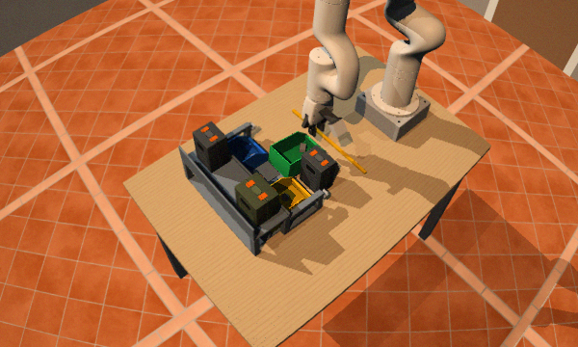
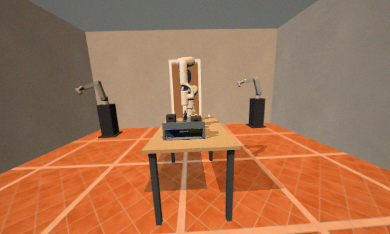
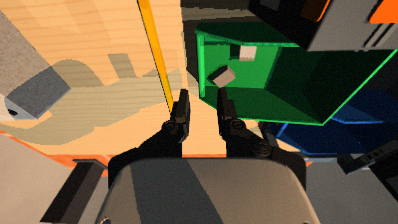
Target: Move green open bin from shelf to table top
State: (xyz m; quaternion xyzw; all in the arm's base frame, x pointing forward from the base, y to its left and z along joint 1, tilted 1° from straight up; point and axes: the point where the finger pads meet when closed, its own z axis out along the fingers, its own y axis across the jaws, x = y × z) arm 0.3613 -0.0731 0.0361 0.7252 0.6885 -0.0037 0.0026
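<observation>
The green bin [image 1: 280, 160] [image 3: 250, 106] stands upright, its open front toward the robot base. Small blocky parts [image 3: 223, 76] [image 3: 247, 53] lie inside near its front lip. It sits at the front of the grey shelf [image 1: 219, 202] [image 2: 183, 125], between the blue bin [image 1: 246, 150] [image 3: 320, 137] and the yellow bin [image 1: 300, 193]. What its base rests on is hidden. My gripper [image 1: 309, 129] [image 3: 203, 98] is partly open and empty, pointing down just before the bin's front. In the wrist view the front lip appears between the fingertips, nearer the right one; contact is not visible.
A dark case [image 1: 318, 171] with orange latches stands close beside the green bin. Another dark case [image 1: 212, 149] and an olive case [image 1: 256, 202] stand on the shelf top. A yellow-orange strip [image 1: 339, 148] [image 3: 156, 50] crosses the table [image 1: 289, 299] before the shelf.
</observation>
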